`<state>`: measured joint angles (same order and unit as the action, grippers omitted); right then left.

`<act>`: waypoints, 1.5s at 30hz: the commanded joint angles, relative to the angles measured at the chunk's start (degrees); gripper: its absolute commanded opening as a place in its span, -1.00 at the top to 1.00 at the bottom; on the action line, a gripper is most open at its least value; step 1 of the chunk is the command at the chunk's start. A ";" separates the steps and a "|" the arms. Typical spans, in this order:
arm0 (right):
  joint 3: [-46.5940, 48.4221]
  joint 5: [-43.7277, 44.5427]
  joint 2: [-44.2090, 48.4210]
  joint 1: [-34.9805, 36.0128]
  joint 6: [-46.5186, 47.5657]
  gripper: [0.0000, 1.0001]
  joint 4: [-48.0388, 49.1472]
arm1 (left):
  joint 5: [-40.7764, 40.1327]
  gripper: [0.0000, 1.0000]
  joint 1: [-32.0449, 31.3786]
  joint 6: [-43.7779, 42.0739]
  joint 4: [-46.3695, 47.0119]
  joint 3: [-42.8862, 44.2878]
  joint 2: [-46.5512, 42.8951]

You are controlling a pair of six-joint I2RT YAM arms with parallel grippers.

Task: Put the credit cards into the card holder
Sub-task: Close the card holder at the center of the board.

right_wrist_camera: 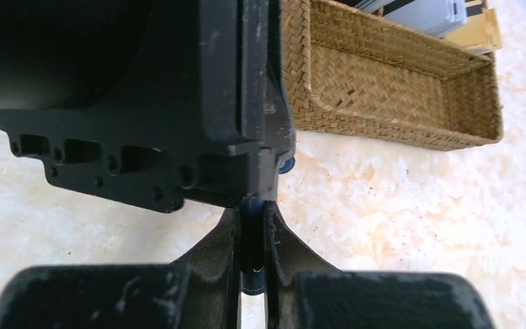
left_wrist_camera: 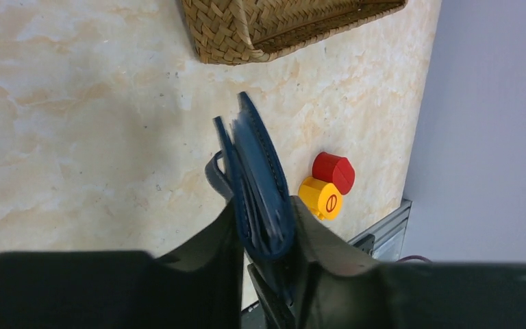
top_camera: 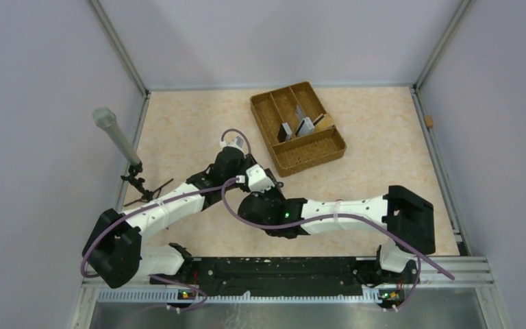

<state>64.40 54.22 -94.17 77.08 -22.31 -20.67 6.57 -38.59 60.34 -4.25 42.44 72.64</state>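
Tabletop [top_camera: 178,130] with a pale marbled pattern, walled in by plain grey panels. A brown woven tray [top_camera: 329,154] with dividers sits toward the back. A few thin grey cards [top_camera: 305,125] stand leaning in the tray's middle compartment, with a tan piece beside them that is hard to make out. Just in front of the tray's near corner, two black and white robot arms meet and cover one another from above, so the grip itself is hidden in the overhead view. From the left wrist, the card holder [left_wrist_camera: 257,185] shows as a slim navy leather fold with stitched edges. It stands on edge above the table, close to the tray's corner, with a strap looping out on one side. The left gripper [left_wrist_camera: 264,209] has its fingers pressed against both faces of the card holder. The right gripper [right_wrist_camera: 252,212] has its fingers nearly together, with a sliver of the blue holder pinched between them. The left gripper's black body fills the upper left of the right wrist view. A round red piece [left_wrist_camera: 333,171] and a yellow piece [left_wrist_camera: 320,197] touch each other on the table, farther from the tray than the holder is. Far left of the tray, a grey wand [top_camera: 113,130] leans on a small stand.
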 commanded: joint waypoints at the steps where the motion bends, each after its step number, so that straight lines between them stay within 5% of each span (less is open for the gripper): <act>1: 5.43 5.80 -2.15 2.40 -0.92 1.00 -1.39 | 1.07 0.54 -0.54 0.18 3.25 -0.63 0.36; 3: 5.06 6.07 -2.00 2.77 -1.27 0.87 -1.98 | 0.92 0.74 -0.45 0.06 3.76 -1.15 0.29; 6: 3.67 4.31 0.08 3.11 -1.69 0.14 -2.92 | 0.77 1.00 -0.14 -0.23 3.81 -1.73 0.14; 8: 1.84 1.76 3.02 3.18 -1.87 -0.18 -2.84 | 0.66 1.00 0.35 -0.73 3.81 -2.11 -0.29; 13: -4.27 -6.04 13.57 2.12 -2.79 -0.50 -2.87 | 1.65 1.00 1.83 -4.22 9.21 -5.14 -4.06; 22: -20.78 -47.24 31.59 -20.40 -5.76 -0.49 11.60 | 11.57 1.00 3.47 -11.91 20.06 -14.75 -14.45; 26: -25.52 -60.63 33.71 -27.29 -8.36 -0.31 18.64 | 16.57 1.00 3.66 -12.12 22.59 -18.29 -16.02; 45: -28.23 -65.85 26.79 -27.64 -11.01 0.22 25.68 | 24.16 0.94 3.66 -8.42 33.03 -24.24 -16.24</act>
<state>36.18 -9.67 -66.13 49.69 -32.64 1.19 28.69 -35.22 51.29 22.98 18.59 56.53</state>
